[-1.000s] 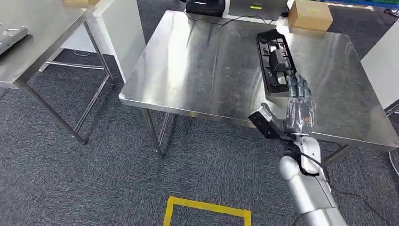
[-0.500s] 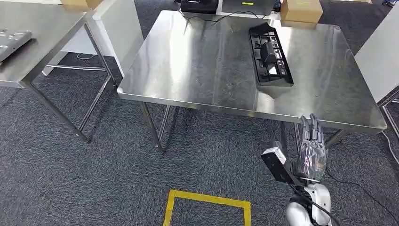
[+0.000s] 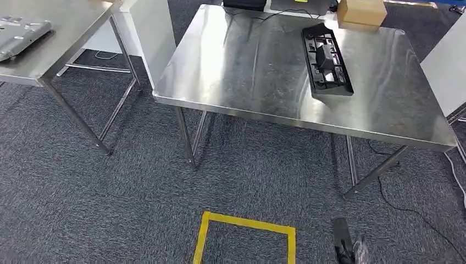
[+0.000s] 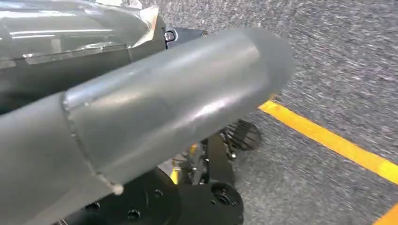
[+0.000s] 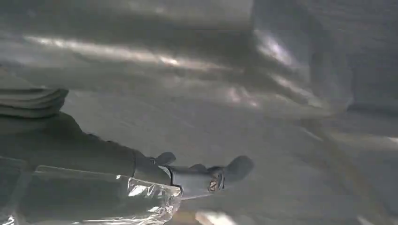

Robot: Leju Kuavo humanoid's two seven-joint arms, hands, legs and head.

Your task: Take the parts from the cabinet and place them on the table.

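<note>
A long black plastic part (image 3: 326, 60) lies flat on the steel table (image 3: 247, 82), towards its far right side, with nothing touching it. My right hand (image 3: 351, 248) hangs low over the carpet, well short of the table's front edge, just its tips showing at the bottom of the head view. In the right wrist view, the right hand (image 5: 141, 164) is blurred, its fingers (image 5: 206, 177) stretched out with nothing in them. A foil-wrapped edge of my left hand (image 4: 141, 28) shows in the left wrist view; how its fingers lie is hidden.
A cardboard box (image 3: 361, 11) sits at the table's far edge. A second steel table (image 3: 82, 22) with a grey metal piece (image 3: 19, 33) stands at the left. A white panel (image 3: 151, 33) stands between the tables. Yellow tape (image 3: 247, 231) marks the carpet.
My right hand has dropped from beside the black part, past the table's front edge, down to the bottom of the view. The part stays on the table. The camera has shifted slightly.
</note>
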